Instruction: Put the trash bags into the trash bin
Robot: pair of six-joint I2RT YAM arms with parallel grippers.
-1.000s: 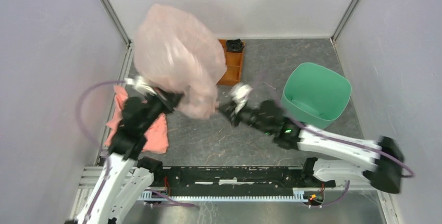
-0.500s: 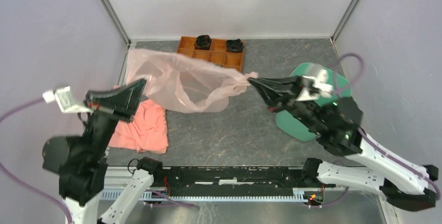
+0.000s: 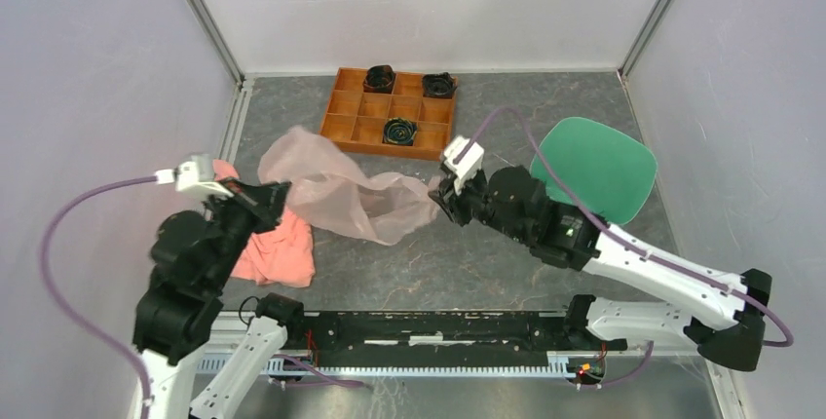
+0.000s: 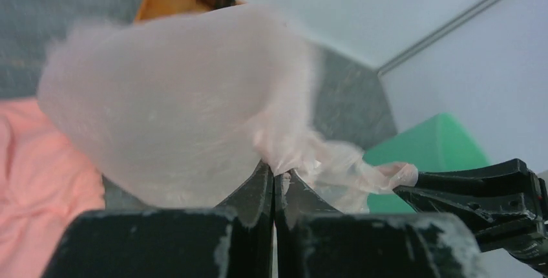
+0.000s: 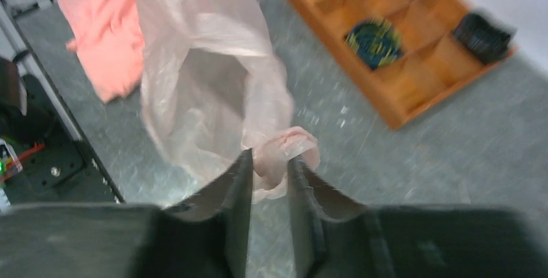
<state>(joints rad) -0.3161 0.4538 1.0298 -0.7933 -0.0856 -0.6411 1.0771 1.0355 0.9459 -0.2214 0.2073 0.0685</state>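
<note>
The trash bag (image 3: 336, 190) hangs stretched between the two arms, just left of the middle of the table (image 3: 468, 253). The left gripper (image 3: 273, 195) has its 9 o'clock end. The right gripper (image 3: 438, 197) is letting go of its 3 o'clock end.

The trash bin (image 3: 594, 166) sits at 3 o'clock from the bag, close to the right wall (image 3: 740, 97). The right arm lies across the table between bag and bin. From above the bin looks like a flat green shape, so I cannot tell which way it faces. There is bare gray table at 6 o'clock from the bag, all the way to the near edge. The orange tray (image 3: 351, 107) is at 12 o'clock, against the far edge. The pink cloth (image 3: 278, 248) lies at 8 o'clock, beside the left wall (image 3: 97, 97).

The left wrist view shows what the top view hides. The left gripper (image 4: 274, 178) has its fingers pressed tight together on a bit of the trash bag (image 4: 181, 97), which puffs up in front. The trash bin (image 4: 433, 145) shows at 3 o'clock behind it.

The right wrist view shows the right gripper (image 5: 268, 161) letting go of a bunched knot of the trash bag (image 5: 200, 77), with only a thin gap between its fingers. The orange tray (image 5: 400, 52) is at 2 o'clock there.
</note>
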